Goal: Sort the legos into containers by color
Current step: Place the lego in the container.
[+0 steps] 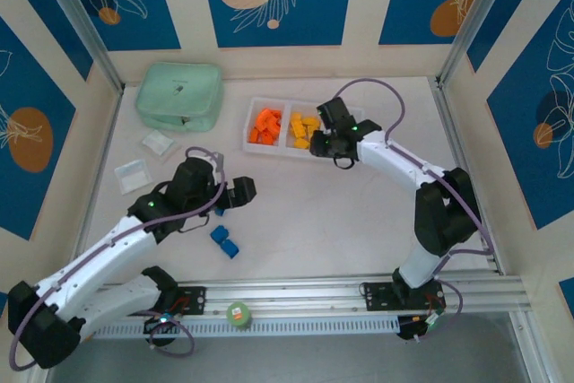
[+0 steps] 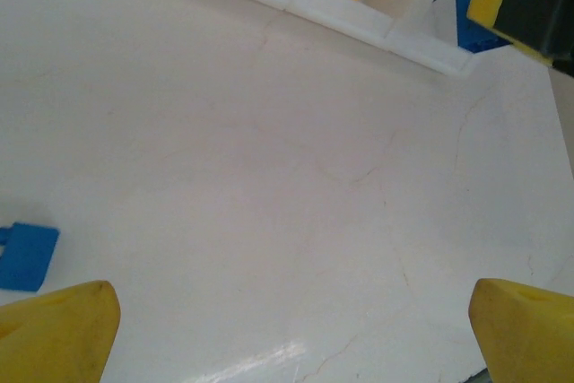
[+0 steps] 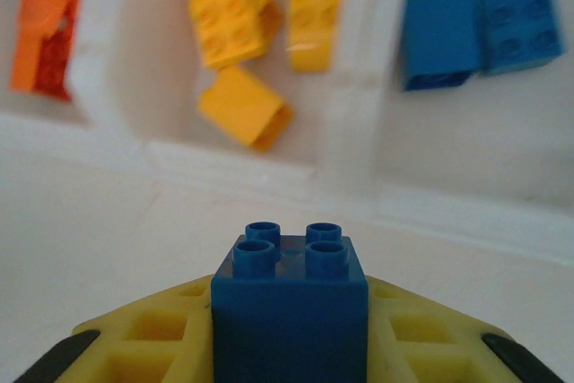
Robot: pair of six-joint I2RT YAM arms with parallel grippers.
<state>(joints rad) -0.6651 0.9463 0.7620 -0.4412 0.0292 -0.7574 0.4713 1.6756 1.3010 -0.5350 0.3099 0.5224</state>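
Observation:
The white three-part tray (image 1: pixel 269 102) holds orange bricks (image 1: pixel 265 126) in its left compartment and yellow bricks (image 1: pixel 305 129) in the middle one. My right gripper (image 1: pixel 330 145) hovers at the tray's near right corner, shut on a blue brick (image 3: pixel 290 298) with its studs pointing at the tray. The right wrist view has two blue bricks (image 3: pixel 480 29) lying in the right compartment, beside the yellow bricks (image 3: pixel 251 24) and orange bricks (image 3: pixel 45 24). My left gripper (image 1: pixel 244 189) is open and empty over bare table, its fingers (image 2: pixel 58 334) wide apart. Blue bricks (image 1: pixel 224 239) lie on the table near it.
A mint green pouch (image 1: pixel 179 96) sits at the back left, with two small clear bags (image 1: pixel 134 175) in front of it. Another blue brick (image 2: pixel 25 256) lies just left of my left fingers. A green tape roll (image 1: pixel 239 313) rests on the front rail.

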